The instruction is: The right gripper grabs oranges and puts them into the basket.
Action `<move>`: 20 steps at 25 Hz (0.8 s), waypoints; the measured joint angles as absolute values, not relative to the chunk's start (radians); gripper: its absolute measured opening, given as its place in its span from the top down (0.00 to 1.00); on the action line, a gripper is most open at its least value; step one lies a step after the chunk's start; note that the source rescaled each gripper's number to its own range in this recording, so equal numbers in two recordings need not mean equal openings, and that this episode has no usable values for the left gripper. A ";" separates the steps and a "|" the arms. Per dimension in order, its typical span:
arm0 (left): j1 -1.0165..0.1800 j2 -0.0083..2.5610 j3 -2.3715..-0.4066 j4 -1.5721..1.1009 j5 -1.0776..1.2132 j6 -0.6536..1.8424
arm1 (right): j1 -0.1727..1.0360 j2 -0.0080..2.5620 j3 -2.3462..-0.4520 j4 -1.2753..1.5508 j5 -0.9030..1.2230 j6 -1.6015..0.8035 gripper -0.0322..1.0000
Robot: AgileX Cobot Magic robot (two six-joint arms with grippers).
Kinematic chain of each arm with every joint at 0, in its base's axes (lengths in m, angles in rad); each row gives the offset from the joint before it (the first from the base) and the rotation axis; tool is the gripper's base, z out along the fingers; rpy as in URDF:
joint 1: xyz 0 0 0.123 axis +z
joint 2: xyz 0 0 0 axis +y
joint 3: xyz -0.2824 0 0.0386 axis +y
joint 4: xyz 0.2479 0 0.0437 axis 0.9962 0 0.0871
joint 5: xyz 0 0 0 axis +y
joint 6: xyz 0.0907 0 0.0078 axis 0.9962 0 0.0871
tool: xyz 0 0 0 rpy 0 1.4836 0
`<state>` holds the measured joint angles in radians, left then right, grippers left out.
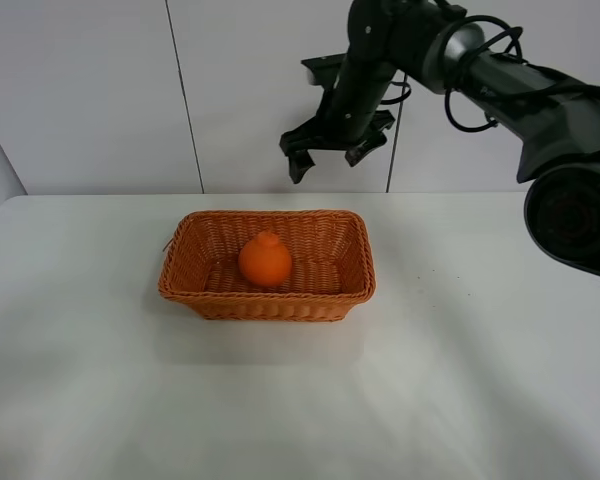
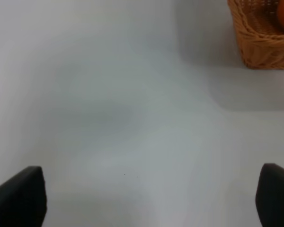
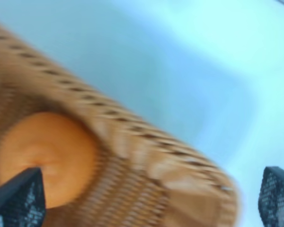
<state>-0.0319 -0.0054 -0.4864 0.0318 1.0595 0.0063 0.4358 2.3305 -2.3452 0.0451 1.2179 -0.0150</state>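
Since the orange (image 1: 265, 261) sits inside the basket (image 1: 280, 303), about mid-floor with its knob top up and only weave under it, I'd judge the placing step done. The basket stands near the middle of the white table (image 1: 480, 350), long side toward the high camera.

The right gripper (image 1: 327, 160) hangs high above and behind the basket's far rim, well apart from the fruit. Its fingers are spread wide with nothing between them, so it's empty. At that height it is clear of rim and fruit, probably the reason for the pose. The right wrist view is blurred but shows fruit and wicker below the two parted fingertips, gap bare.

The left gripper (image 2: 149, 201) is high over bare table, off one basket corner, fingers wide apart and holding nothing. It has no job in this task, so off to the side makes sense. No other oranges show in any view, so likely nothing left to fetch.
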 joint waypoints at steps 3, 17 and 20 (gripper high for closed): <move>-0.032 -0.005 -0.486 0.032 1.060 0.006 | 0.346 2.331 -2.345 0.045 1.218 -0.015 0.00; -0.032 -0.005 -0.486 0.032 1.060 0.006 | 0.059 2.331 -2.345 0.041 1.218 -0.013 0.02; -0.032 -0.005 -0.486 0.032 1.060 0.006 | 0.054 2.321 -2.332 0.041 1.218 -0.012 0.02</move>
